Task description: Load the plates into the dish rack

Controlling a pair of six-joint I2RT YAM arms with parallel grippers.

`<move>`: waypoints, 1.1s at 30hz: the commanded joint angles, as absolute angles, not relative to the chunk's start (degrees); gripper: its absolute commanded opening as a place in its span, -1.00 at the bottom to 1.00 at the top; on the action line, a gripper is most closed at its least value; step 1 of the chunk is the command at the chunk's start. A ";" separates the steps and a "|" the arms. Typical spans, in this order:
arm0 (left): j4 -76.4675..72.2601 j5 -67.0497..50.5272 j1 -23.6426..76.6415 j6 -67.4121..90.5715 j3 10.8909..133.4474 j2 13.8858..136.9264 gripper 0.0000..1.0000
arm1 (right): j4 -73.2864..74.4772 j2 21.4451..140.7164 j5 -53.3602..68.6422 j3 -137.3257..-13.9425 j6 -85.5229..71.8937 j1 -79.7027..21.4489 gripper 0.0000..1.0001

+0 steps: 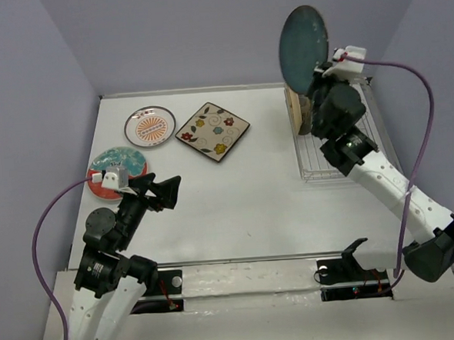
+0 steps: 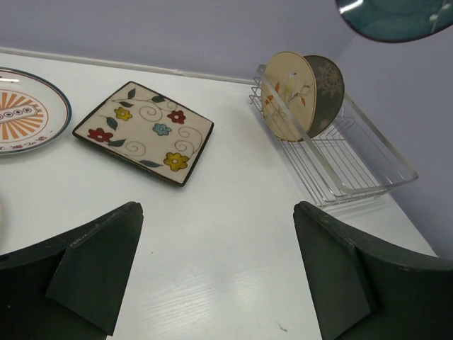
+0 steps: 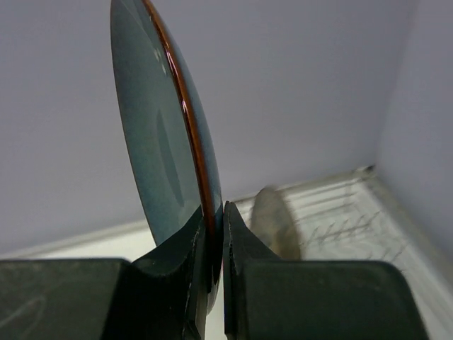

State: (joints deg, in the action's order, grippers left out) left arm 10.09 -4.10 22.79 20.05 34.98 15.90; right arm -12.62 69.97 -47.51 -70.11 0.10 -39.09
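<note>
My right gripper (image 1: 319, 70) is shut on the rim of the dark teal-blue plate (image 1: 303, 47), holding it upright in the air above the far end of the wire dish rack (image 1: 361, 150); the pinch shows in the right wrist view (image 3: 212, 223). The cream bird plate (image 2: 287, 95) and the grey tree plate (image 2: 327, 88) stand in the rack's far end. My left gripper (image 1: 169, 191) is open and empty over the left table. The orange-sunburst plate (image 1: 149, 126), the square floral plate (image 1: 212, 130) and the teal-and-red plate (image 1: 115, 167) lie flat on the table.
The rack sits at the far right against the purple wall (image 1: 203, 33). The left arm's purple cable (image 1: 42, 227) loops at the left side. The table's near edge carries the arm bases (image 1: 349, 274).
</note>
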 commanded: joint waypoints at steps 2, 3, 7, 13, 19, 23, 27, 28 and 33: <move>8.09 -4.75 23.03 19.95 37.00 16.08 0.98 | -17.58 73.82 -45.79 -84.96 11.86 -22.52 -0.86; 8.00 -4.83 23.03 19.95 37.00 16.08 0.98 | -17.06 75.31 -44.57 -86.03 11.95 -20.32 -0.86; 7.91 -5.01 22.94 19.86 36.91 16.08 0.98 | -13.11 78.65 -41.58 -90.35 12.30 -10.40 -0.86; 7.91 -4.92 22.94 19.86 37.00 15.73 0.98 | -10.90 82.61 -36.57 -88.77 10.91 -5.02 -0.86; 8.09 -4.83 22.94 19.86 37.00 15.91 0.98 | -8.70 85.52 -31.82 -86.05 6.07 -3.16 -0.87; 8.09 -4.75 22.94 19.95 37.00 15.91 0.98 | -8.53 86.13 -29.54 -82.54 3.35 -3.16 -0.87; 8.17 -4.75 22.94 19.86 37.00 16.08 0.98 | -8.53 86.75 -27.86 -80.51 0.80 -3.16 -0.87; 8.17 -4.66 23.03 19.86 37.00 16.08 0.98 | -8.53 86.92 -27.60 -80.16 0.62 -3.16 -0.86; 8.17 -4.66 23.03 19.95 37.00 16.08 0.98 | -8.52 87.45 -27.07 -77.61 0.18 -3.16 -0.87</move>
